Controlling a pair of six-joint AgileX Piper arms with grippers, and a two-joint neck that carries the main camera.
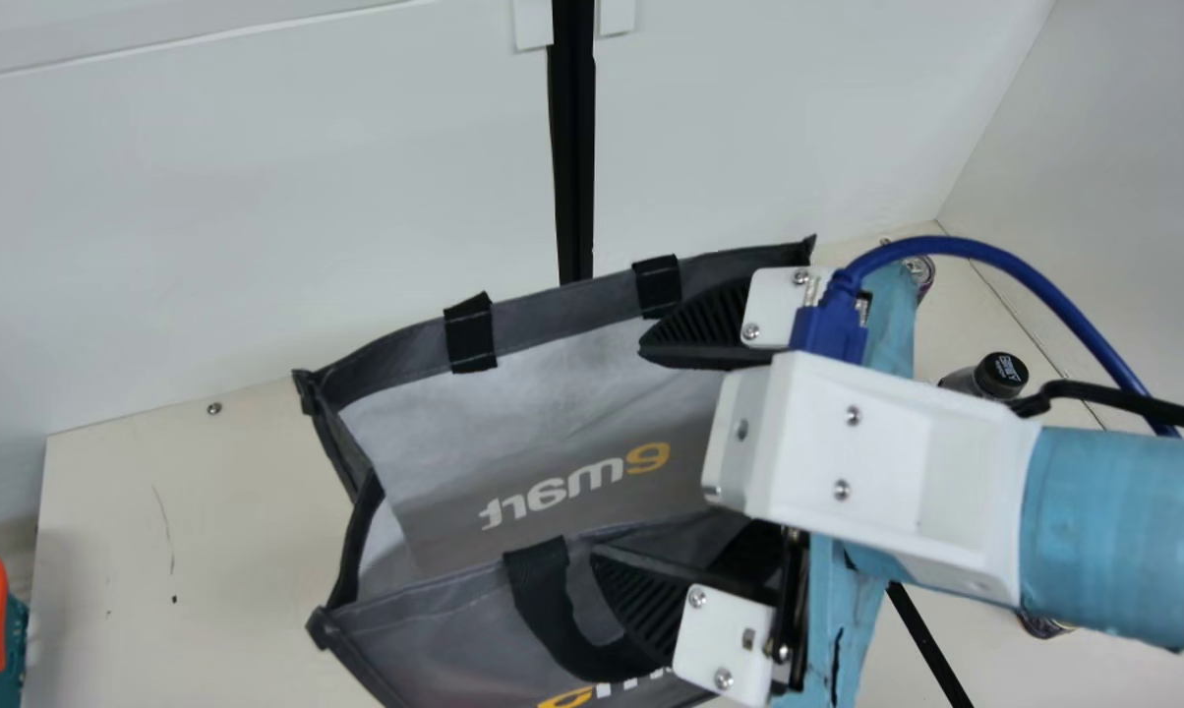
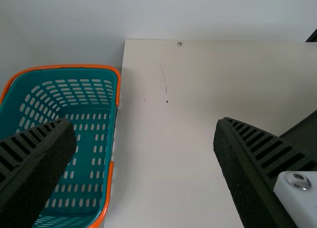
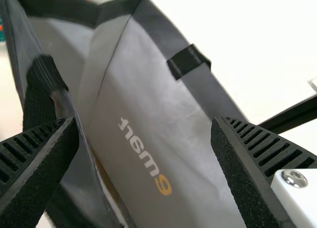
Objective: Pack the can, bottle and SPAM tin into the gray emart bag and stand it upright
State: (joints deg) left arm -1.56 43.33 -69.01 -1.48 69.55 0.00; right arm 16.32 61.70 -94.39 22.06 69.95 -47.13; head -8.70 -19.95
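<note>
My right gripper (image 1: 620, 454) is over the mouth of the gray emart bag (image 1: 543, 492) in the main view, its fingers wide apart with nothing held. The bag's mouth gapes, showing its pale inner wall. In the right wrist view the same gripper (image 3: 144, 123) is open above the bag (image 3: 143, 114); whether its fingers touch the fabric I cannot tell. A dark bottle with a black cap (image 1: 1002, 375) stands right of the bag, partly behind my arm. A can (image 1: 924, 275) peeks out farther back. My left gripper (image 2: 143, 124) is open over bare table in the left wrist view.
A teal basket with orange trim (image 2: 94, 134) is at the table's left edge. Under my right arm a round metallic rim (image 1: 1044, 626) peeks out; which item it belongs to I cannot tell. A white wall with a black post (image 1: 574, 147) rises behind the bag.
</note>
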